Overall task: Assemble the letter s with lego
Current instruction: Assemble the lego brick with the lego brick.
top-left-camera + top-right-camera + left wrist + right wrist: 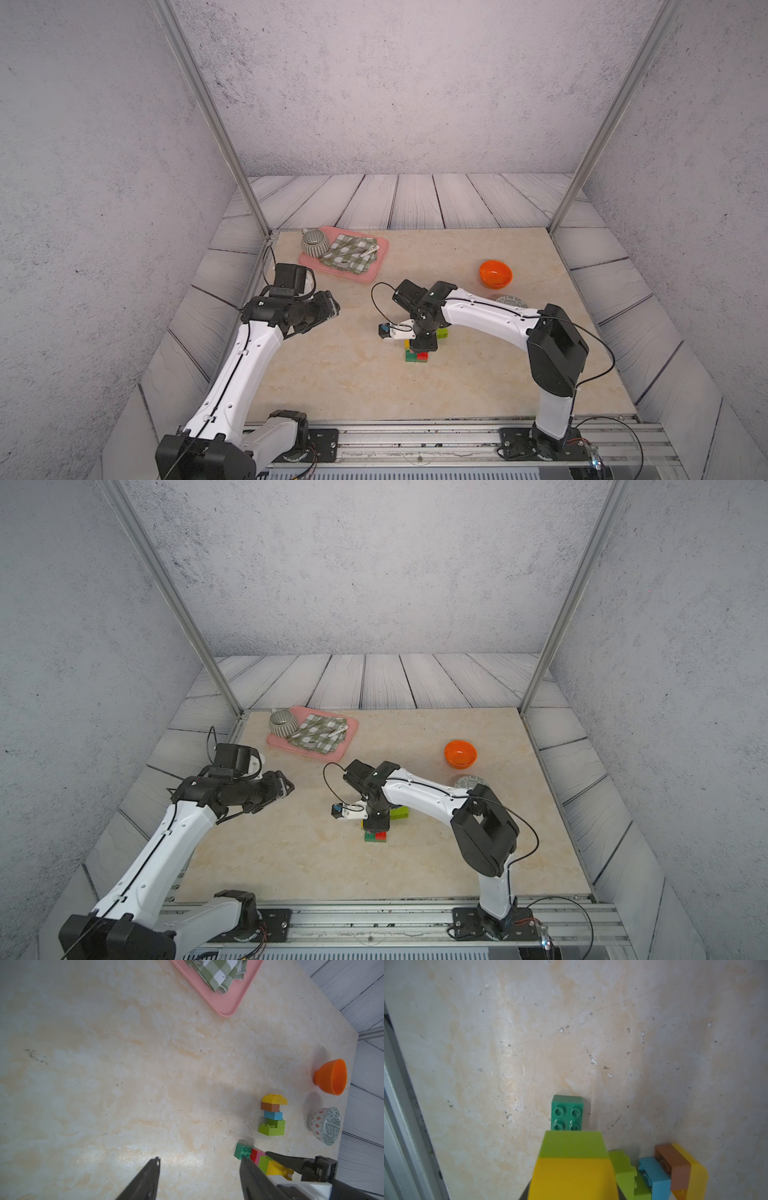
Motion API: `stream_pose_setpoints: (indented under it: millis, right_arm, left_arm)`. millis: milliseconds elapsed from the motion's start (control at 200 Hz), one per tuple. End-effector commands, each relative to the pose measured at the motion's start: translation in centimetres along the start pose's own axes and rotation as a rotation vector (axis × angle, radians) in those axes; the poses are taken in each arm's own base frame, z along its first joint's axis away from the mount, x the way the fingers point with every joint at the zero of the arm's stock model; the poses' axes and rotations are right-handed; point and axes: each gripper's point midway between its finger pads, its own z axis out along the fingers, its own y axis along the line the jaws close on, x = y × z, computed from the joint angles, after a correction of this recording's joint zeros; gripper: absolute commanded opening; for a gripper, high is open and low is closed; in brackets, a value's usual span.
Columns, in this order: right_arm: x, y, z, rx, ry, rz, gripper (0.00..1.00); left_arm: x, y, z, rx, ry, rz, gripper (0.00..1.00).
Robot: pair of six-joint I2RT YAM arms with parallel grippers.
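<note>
Getting there on the S: two lego chunks built, not joined yet

Right gripper [420, 347] is clamped, I think (fingers mostly hidden), on the yellow end of the green-to-yellow strip [255, 1153] low on the table [104, 1064]. The yellow-brown-blue-lime chunk [273, 1115] sits just beside the strip. Left gripper [199, 1158] hangs half-spread and empty, off from the strip. Orange bowl [332, 1076] and patterned bowl [324, 1126] sit past the chunk, pink tray [228, 997] further off. Nothing's really blocking.
</note>
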Motion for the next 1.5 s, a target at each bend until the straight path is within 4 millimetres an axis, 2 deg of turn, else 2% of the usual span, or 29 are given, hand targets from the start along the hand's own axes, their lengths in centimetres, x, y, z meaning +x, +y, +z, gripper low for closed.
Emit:
stream_pose_setpoints:
  millis: [0,911,1496]
  right_arm:
    - [0.4,0.4,0.7,-0.036,0.001,0.022,0.13]
    - [1.4,0.5,1.4,-0.062,-0.001,0.105,0.12]
    - [2.1,1.3,2.2,-0.079,0.012,0.131,0.11]
  left_arm:
    - [0.2,0.4,0.0,-0.01,0.007,0.008,0.66]
    - [-0.1,0.4,-0.3,-0.02,0.004,0.015,0.66]
    - [0.1,0.5,-0.2,-0.021,0.009,0.014,0.66]
